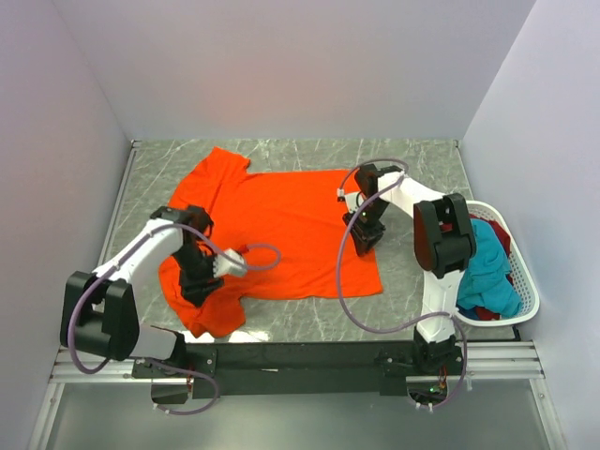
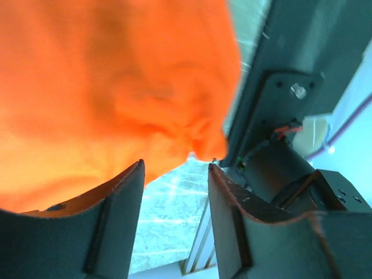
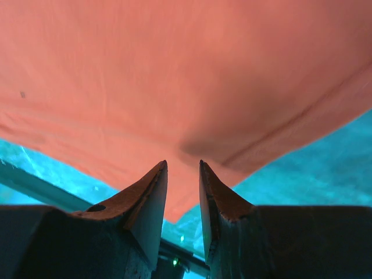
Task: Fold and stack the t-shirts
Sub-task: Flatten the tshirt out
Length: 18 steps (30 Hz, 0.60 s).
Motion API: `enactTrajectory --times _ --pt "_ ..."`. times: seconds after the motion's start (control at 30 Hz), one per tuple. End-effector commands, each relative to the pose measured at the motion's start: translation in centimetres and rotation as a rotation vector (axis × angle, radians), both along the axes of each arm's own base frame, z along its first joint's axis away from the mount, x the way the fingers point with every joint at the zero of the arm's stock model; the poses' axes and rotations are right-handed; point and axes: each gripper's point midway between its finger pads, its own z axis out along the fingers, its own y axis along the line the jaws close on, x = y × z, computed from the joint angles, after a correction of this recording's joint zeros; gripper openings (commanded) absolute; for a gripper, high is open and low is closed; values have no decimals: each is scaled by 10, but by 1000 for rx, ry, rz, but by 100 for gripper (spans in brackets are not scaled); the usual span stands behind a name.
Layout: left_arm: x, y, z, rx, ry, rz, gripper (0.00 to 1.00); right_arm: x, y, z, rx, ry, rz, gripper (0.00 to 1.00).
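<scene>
The bright orange t-shirt [image 1: 281,225] lies spread on the marble table, its near left part bunched. My left gripper [image 1: 202,286] hangs over that bunched part. In the left wrist view it [image 2: 176,164] is open, with bare marble between the fingers and the orange cloth [image 2: 116,87] just beyond the tips. My right gripper [image 1: 366,234] is down on the shirt's right edge. In the right wrist view its jaws [image 3: 183,164] stand a narrow gap apart, tips against slightly puckered orange cloth [image 3: 174,70] near the hem, with nothing clamped between them.
A white basket [image 1: 531,292] at the table's right edge holds a teal shirt [image 1: 492,272] and a dark red one [image 1: 497,236]. Grey walls close in the left, back and right. The black base rail [image 1: 309,356] runs along the near edge.
</scene>
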Motion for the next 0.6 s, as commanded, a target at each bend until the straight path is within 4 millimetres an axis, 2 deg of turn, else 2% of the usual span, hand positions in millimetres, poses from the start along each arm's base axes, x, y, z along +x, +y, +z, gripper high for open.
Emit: enactTrajectory --times 0.0,0.1,0.13,0.23,0.27,0.37,0.57 --pt "39 -10 12 -104 -74 128 50 -11 -8 16 -6 -30 24 36" --pt "76 0 6 -125 -124 300 46 -12 -8 8 -14 -27 26 35" --pt "99 6 2 -128 -167 390 45 -11 -7 3 -18 -21 25 35" --pt "134 17 -9 -110 -243 543 44 -8 -12 -10 -61 -25 30 33" --pt "140 25 -14 -71 -268 570 45 -8 -15 -14 -82 -29 35 32" --pt "147 44 -38 5 -278 668 45 -10 -30 -27 -154 -25 52 30" --pt "133 73 -80 144 -173 786 43 -37 -50 -36 -241 -7 85 29"
